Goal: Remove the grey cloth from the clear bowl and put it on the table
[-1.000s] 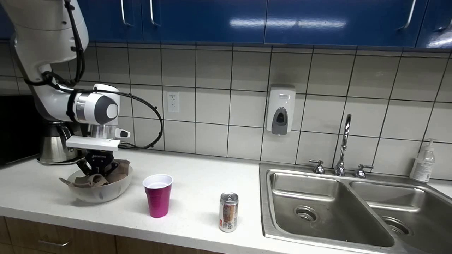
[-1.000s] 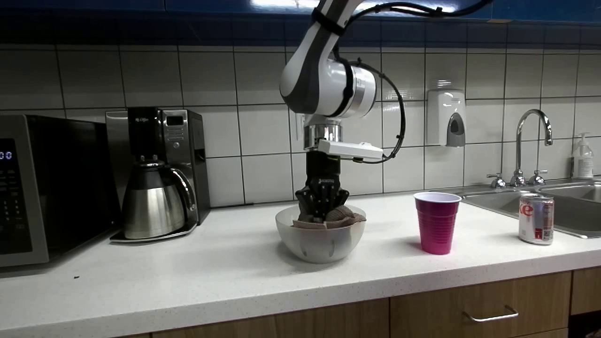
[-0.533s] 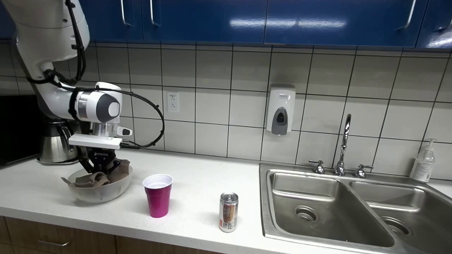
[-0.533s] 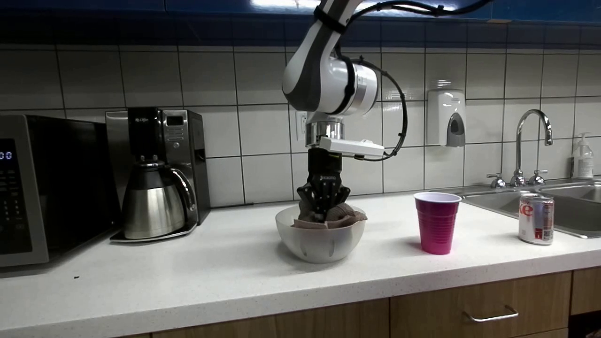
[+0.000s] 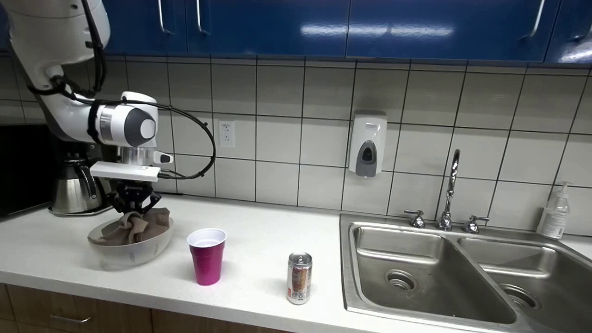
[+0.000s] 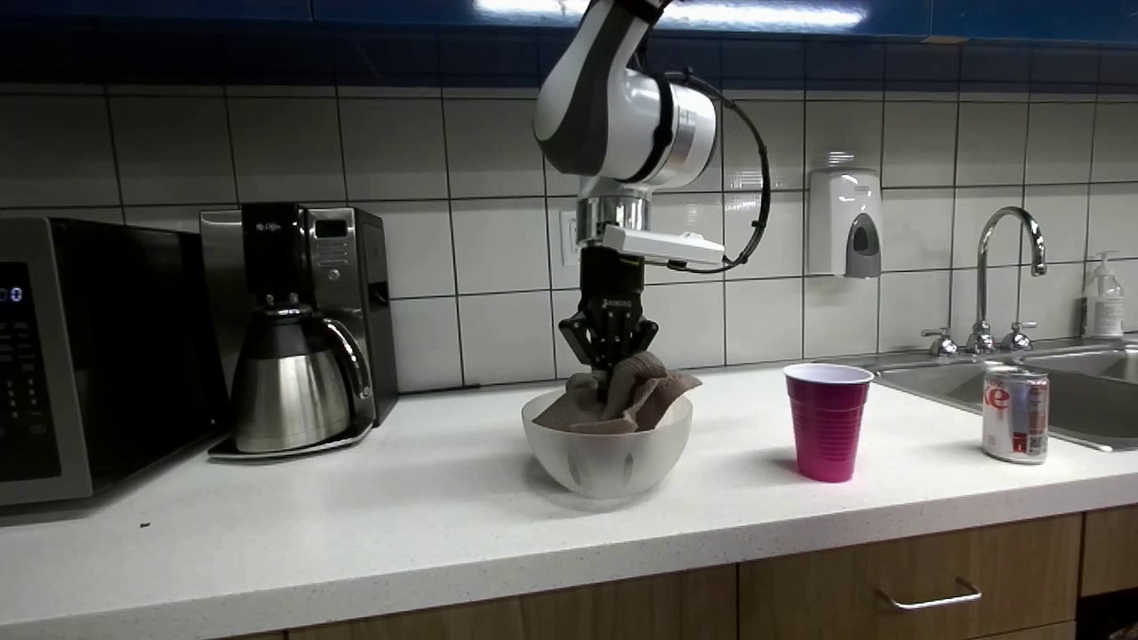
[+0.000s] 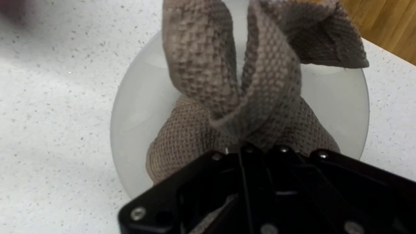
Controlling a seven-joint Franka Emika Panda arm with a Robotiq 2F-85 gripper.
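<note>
The grey-brown cloth (image 5: 132, 230) is bunched in the clear, frosted bowl (image 5: 134, 253), its folds standing above the rim. Both also show in an exterior view, cloth (image 6: 645, 391) and bowl (image 6: 609, 458). My gripper (image 5: 134, 212) points down over the bowl, its fingers close together and shut on the cloth; the tips are partly hidden in the folds (image 6: 605, 378). In the wrist view, the cloth (image 7: 198, 55) rises in loops in front of the gripper (image 7: 252, 148). Its lower part lies inside the bowl (image 7: 133, 130).
A pink cup (image 5: 208, 259) and a can (image 5: 299, 280) stand on the white counter (image 5: 259, 245), between the bowl and the sink (image 5: 349, 268). A coffee maker (image 6: 302, 356) and a microwave (image 6: 116, 356) stand on the bowl's opposite side. Blue cabinets (image 5: 268, 27) hang above.
My gripper has risen and pulled the middle of the cloth upward. The cloth's edge has drawn in from the bowl's rim at one side. The bowl stays on the counter.
</note>
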